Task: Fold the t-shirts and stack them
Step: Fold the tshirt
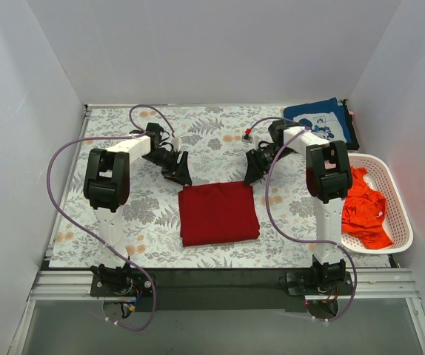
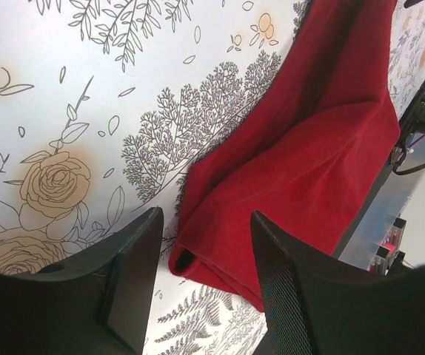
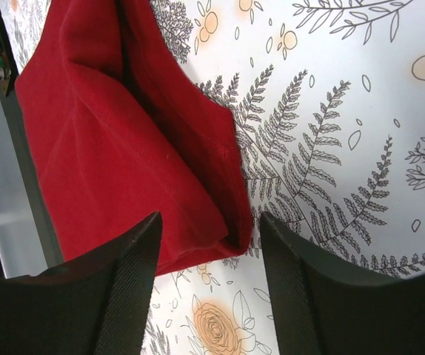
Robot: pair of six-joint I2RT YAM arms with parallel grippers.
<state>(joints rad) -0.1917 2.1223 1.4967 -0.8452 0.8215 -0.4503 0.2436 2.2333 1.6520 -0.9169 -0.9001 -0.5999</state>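
Note:
The dark red t-shirt lies folded into a flat square in the middle of the table. My left gripper is open just above its far left corner, which shows in the left wrist view. My right gripper is open just above its far right corner, which shows in the right wrist view. Neither gripper holds cloth. The navy t-shirt with white print lies folded at the far right corner. The orange-red t-shirt lies crumpled in the basket.
The white perforated basket stands at the right edge of the table. The floral table cloth covers the table. White walls enclose the back and both sides. Cables loop off both arms.

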